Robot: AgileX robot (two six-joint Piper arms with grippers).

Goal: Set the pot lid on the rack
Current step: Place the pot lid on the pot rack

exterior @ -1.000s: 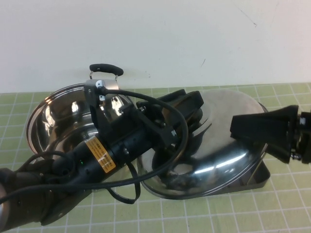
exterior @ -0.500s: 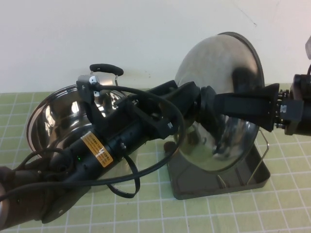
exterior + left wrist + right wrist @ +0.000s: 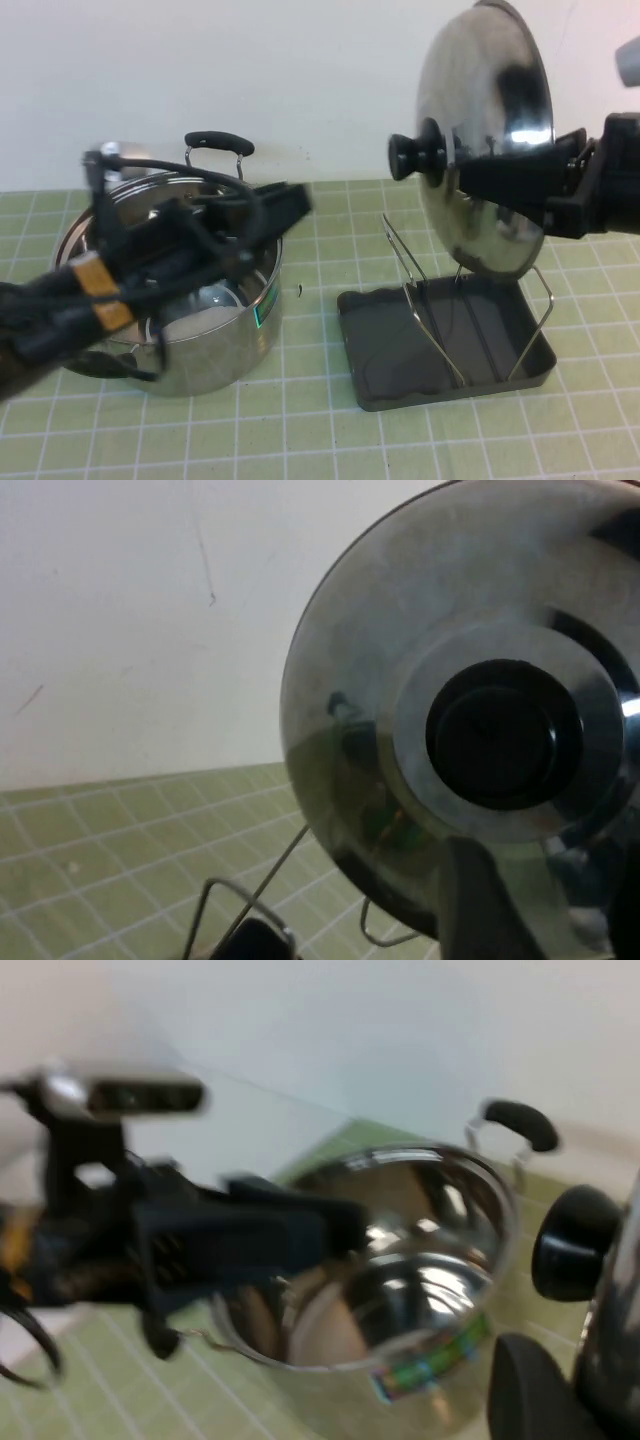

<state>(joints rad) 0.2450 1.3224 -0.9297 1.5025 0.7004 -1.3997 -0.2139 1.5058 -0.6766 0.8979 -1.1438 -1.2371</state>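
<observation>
The shiny steel pot lid (image 3: pixel 490 120) stands on edge in the air above the rack (image 3: pixel 500 330), its black knob (image 3: pixel 415 155) pointing left. My right gripper (image 3: pixel 475 175) reaches in from the right and is shut on the lid's rim. In the right wrist view one of its fingers (image 3: pixel 535 1390) lies against the lid (image 3: pixel 615 1340). My left gripper (image 3: pixel 290 200) is open and empty, blurred, over the pot and apart from the knob. The left wrist view faces the lid (image 3: pixel 380 680) and knob (image 3: pixel 500 735).
The steel pot (image 3: pixel 200 330) with black handles stands at the left under my left arm. The rack's wire loops (image 3: pixel 415 290) stand upright below the lid. A white wall runs along the back of the green gridded mat (image 3: pixel 320 440).
My left gripper has let go of the knob and drawn back left over the pot. My right gripper has taken over the lid, which my left gripper had turned upright by its knob.
</observation>
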